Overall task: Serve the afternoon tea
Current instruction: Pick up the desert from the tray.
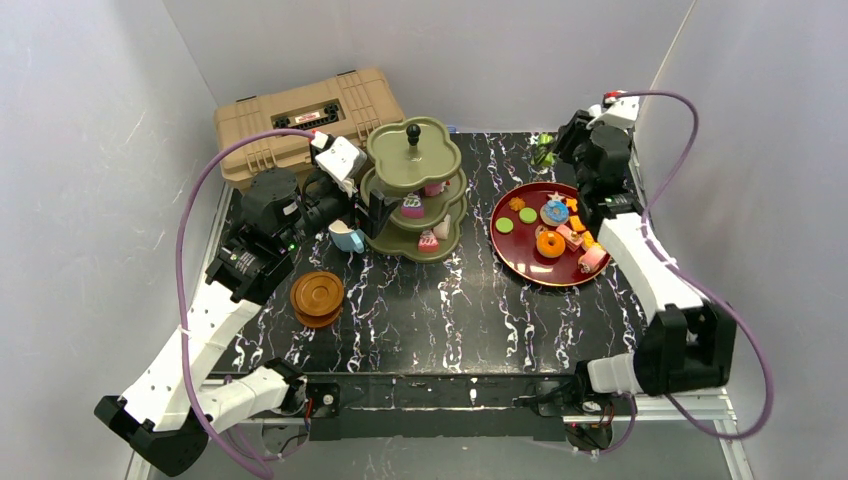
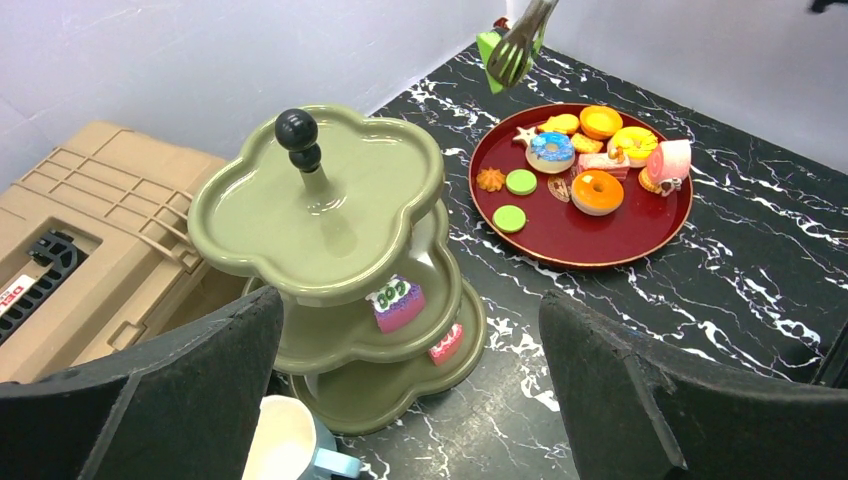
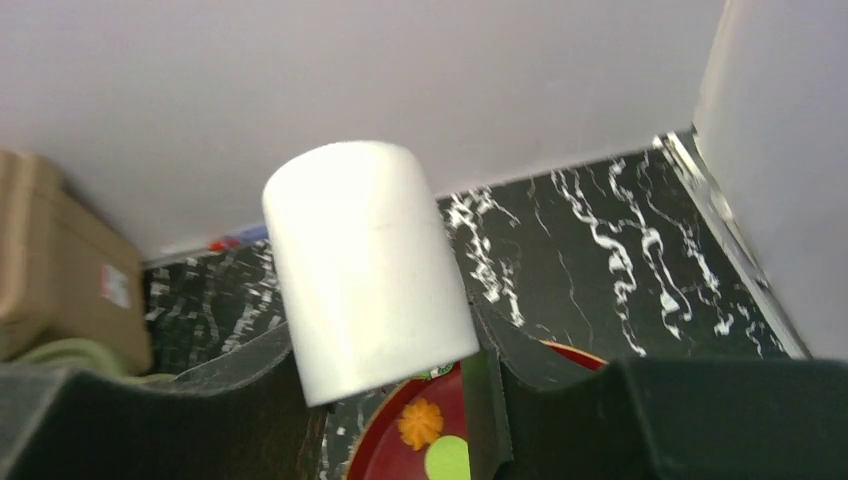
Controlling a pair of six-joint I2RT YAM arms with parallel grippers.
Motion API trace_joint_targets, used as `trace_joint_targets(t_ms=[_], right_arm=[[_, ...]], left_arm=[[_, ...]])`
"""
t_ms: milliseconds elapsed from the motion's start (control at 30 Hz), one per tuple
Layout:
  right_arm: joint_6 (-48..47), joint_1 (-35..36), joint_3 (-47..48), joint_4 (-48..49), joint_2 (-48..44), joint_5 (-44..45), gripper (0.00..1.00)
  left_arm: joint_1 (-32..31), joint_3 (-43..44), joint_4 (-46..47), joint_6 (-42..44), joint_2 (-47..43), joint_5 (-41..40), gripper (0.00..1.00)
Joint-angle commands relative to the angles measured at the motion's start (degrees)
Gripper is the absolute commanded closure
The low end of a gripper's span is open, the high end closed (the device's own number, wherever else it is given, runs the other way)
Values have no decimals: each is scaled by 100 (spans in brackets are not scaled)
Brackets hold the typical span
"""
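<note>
The olive-green three-tier stand (image 1: 413, 190) (image 2: 320, 200) carries a purple-topped cake (image 2: 397, 302) on its middle tier and a pink cake (image 2: 447, 343) on the bottom one. My left gripper (image 1: 368, 207) (image 2: 410, 300) hangs open just left of the stand, holding nothing. A light-blue mug (image 1: 347, 237) (image 2: 290, 445) sits under its left finger. Brown saucers (image 1: 317, 297) are stacked at front left. My right gripper (image 1: 562, 140) (image 3: 375, 330) is raised at the back right, its fingers closed on metal tongs. The tongs (image 2: 515, 45) with a green part hang in the air there.
A red plate (image 1: 520, 262) (image 2: 600, 240) right of the stand holds several toy donuts, cakes and green discs. The tan toolbox (image 1: 300, 120) (image 2: 80, 240) stands at the back left, close behind the stand. Grey walls close in the left, back and right sides.
</note>
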Motion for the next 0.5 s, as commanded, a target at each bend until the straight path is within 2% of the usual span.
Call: trace_joint_targets(t_ms=[0,233,467], right_arm=[[-156,130,171,-80,-788,-631,99],[-226,543,998,-758,-1133,-1507,99],[-114,1207,1968,-969,-949,-1803,99]], left_arm=[[43,0,-10,-70,-147,-66,2],[52,7,-17,-150,-145,-299,2],[59,54,-69,-213,-125,-289,2]])
